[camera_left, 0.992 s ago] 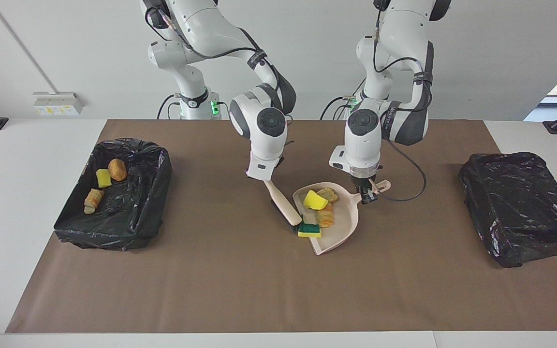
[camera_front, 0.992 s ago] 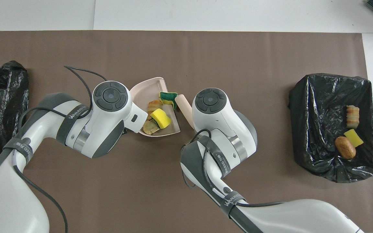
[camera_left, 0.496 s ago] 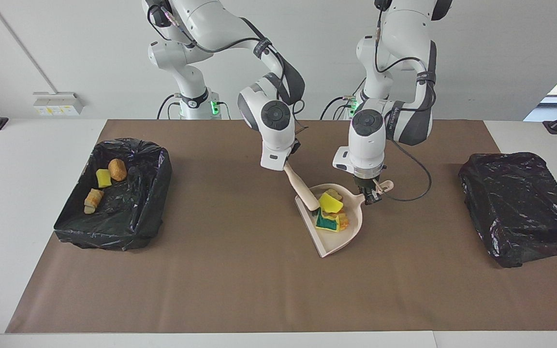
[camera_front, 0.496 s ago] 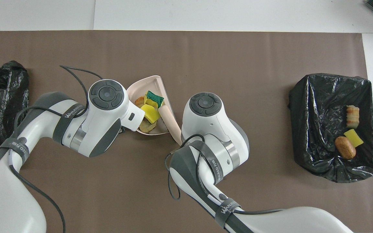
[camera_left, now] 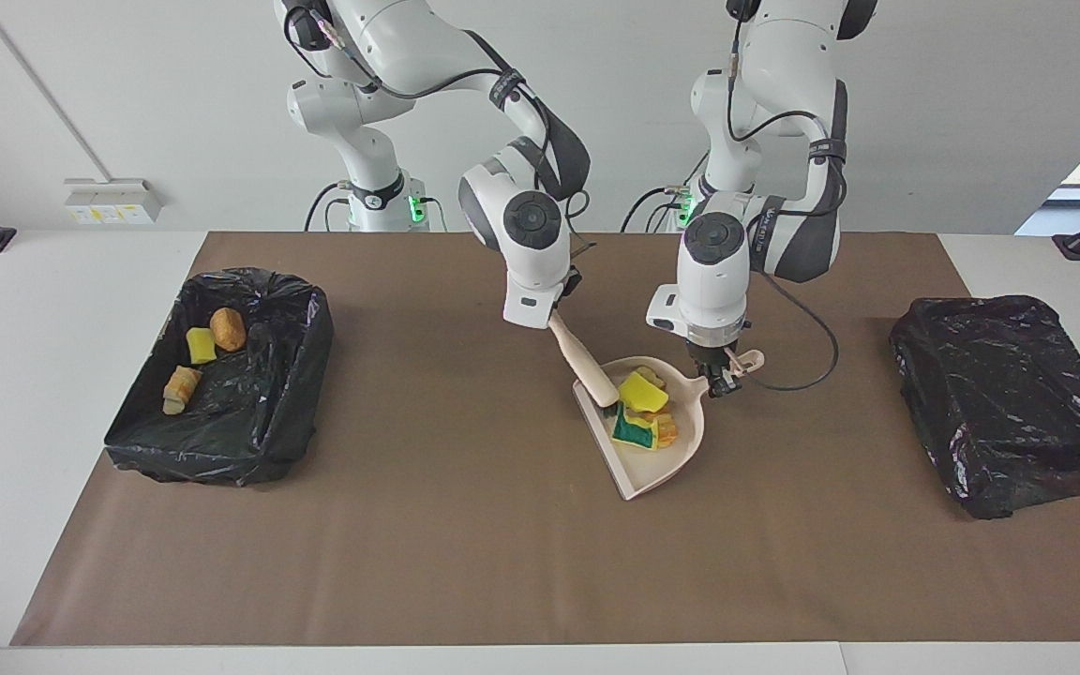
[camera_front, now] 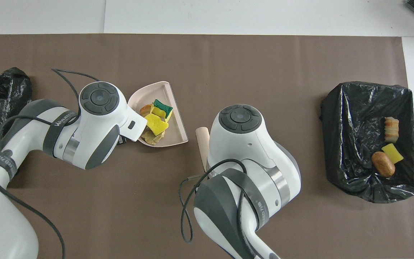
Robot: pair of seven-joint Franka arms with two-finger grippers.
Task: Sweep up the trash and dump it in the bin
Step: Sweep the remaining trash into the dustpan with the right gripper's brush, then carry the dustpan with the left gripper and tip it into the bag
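Observation:
The beige dustpan (camera_left: 657, 464) lies mid-table with several trash scraps in it: a yellow one (camera_left: 643, 394), a yellow-with-green one (camera_left: 632, 431) and an orange-tan one (camera_left: 665, 429). My left gripper (camera_left: 716, 382) is shut on the dustpan's handle (camera_left: 744, 360). My right gripper (camera_left: 554, 324) is shut on a beige brush (camera_left: 585, 367), whose lower end is lifted clear of the pan. In the overhead view the dustpan (camera_front: 176, 126), the scraps (camera_front: 156, 120) and the brush (camera_front: 202, 138) show, with the brush apart from the pan. Both grippers are hidden under their wrists there.
A bin lined with a black bag (camera_left: 249, 412) stands toward the right arm's end and holds three scraps (camera_left: 201, 345); it also shows in the overhead view (camera_front: 354, 136). A second black-bagged bin (camera_left: 1009, 403) stands toward the left arm's end. Brown paper (camera_left: 465, 562) covers the table.
The brush pushed the yellow-with-green scrap from the dustpan's open edge further into the dustpan. In the overhead view the brush has then drawn away from the pan, and the pan has shifted toward the left arm's end.

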